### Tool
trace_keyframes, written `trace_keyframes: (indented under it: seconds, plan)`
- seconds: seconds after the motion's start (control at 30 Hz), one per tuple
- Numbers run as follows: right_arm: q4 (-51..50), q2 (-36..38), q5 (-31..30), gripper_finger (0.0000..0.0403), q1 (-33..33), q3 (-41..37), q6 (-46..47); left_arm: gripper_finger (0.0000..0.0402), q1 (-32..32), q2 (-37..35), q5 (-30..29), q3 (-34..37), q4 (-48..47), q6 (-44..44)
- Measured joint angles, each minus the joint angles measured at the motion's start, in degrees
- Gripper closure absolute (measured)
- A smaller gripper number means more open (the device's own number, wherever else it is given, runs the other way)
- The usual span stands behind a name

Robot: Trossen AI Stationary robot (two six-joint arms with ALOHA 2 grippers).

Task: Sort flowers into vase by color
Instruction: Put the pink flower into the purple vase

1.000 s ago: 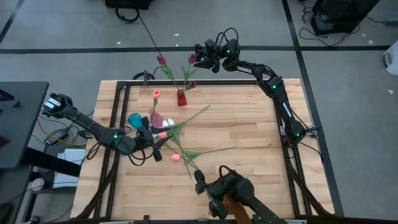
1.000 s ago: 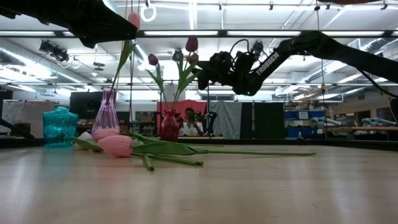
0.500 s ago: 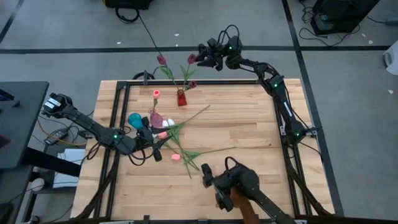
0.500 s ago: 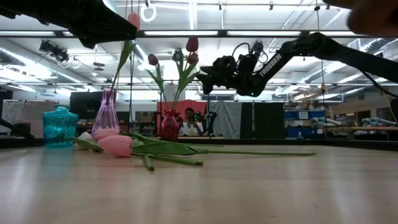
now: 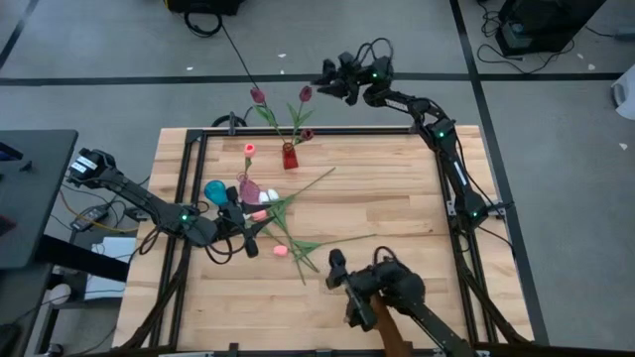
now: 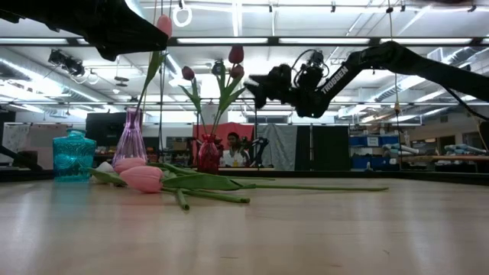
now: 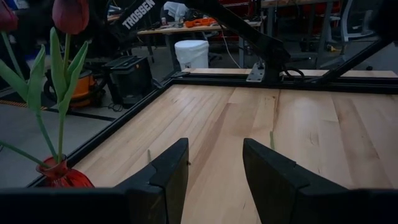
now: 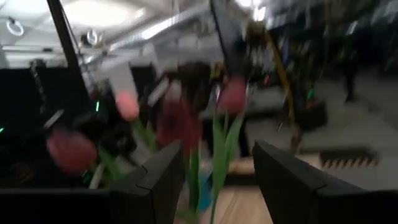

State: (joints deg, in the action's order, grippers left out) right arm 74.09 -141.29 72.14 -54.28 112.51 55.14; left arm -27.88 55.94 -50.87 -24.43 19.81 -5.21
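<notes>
A red vase [image 5: 289, 156] near the far edge holds three maroon tulips [image 5: 306, 92]. My right gripper [image 5: 325, 79] hovers open beside their heads, just past the far edge and clear of them; in its wrist view the tulips [image 8: 180, 124] stand beyond the fingers. A pink vase [image 5: 248, 186] holds one pink tulip [image 5: 249, 149], with a teal vase [image 5: 215, 190] next to it. Loose pink tulips [image 5: 279, 252] lie on the table with their stems crossing. My left gripper [image 5: 248, 226] hangs open above them, nothing between its fingers [image 7: 168, 168].
A black frame [image 5: 198, 134] borders the wooden table. A dark device on a brownish arm [image 5: 382, 290] reaches in over the near edge. The table's right half [image 5: 397, 188] is bare wood. In the low view a person [image 6: 231, 149] sits far behind the red vase [image 6: 208, 156].
My right gripper has drawn back from the maroon tulip heads, toward the far right and slightly up, tipping up a little and staying open. The tulips stay in the red vase. The dark device at the near edge has shifted toward the table's right.
</notes>
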Motion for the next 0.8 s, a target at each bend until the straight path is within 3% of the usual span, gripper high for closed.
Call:
trace_keyframes:
  seconds: [0.2, 0.4, 0.8]
  plan:
    - [15.3, 0.6, -10.9, 0.0200, -0.1, 7.1, 14.8, 0.0243, 0.0, 0.0, 0.0, 0.0, 0.0, 0.0]
    - [15.2, 6.7, -2.7, 0.0200, 8.0, 10.3, 17.2, 0.0243, 0.0, 0.0, -0.1, 0.0, 0.0, 0.0]
    - [9.5, 18.4, -2.0, 0.0204, 22.7, 10.5, 14.8, 0.0243, 0.0, 0.0, -0.2, 0.0, 0.1, -1.0]
